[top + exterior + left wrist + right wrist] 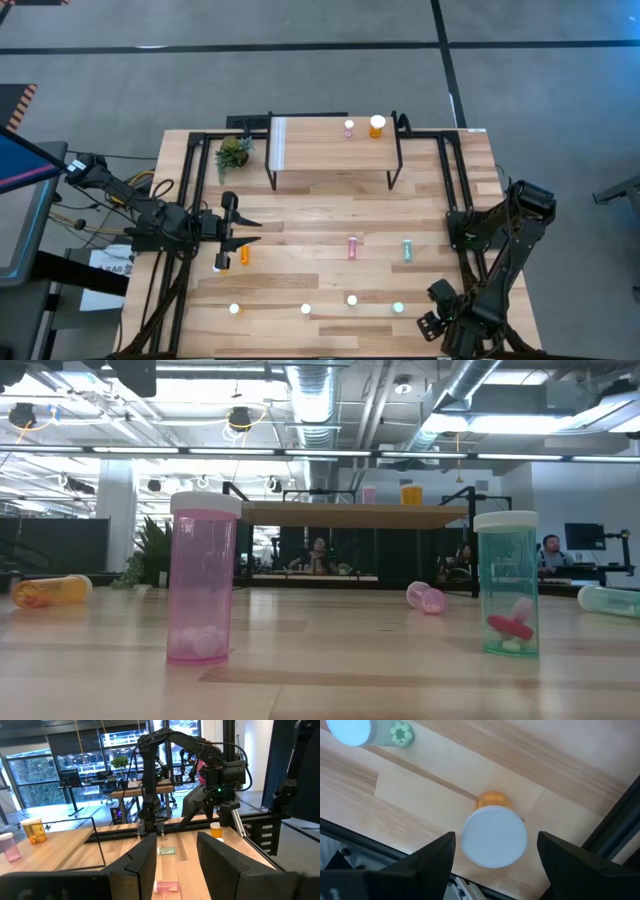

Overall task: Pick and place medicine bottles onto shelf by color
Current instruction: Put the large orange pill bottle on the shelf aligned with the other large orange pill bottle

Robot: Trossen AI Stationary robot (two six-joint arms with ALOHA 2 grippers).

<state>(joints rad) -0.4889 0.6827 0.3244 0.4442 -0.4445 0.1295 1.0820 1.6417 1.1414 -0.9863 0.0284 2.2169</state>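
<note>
Directly below the right tool (495, 852), fingers spread wide and empty, an orange bottle (494, 836) stands capped; next, descend and close.

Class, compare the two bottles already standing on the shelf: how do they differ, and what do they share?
The orange bottle is larger than the pink bottle. The orange bottle stands nearer the end of the shelf by the right arm, the pink bottle beside it, toward the middle. Both are upright, with white caps.
</note>
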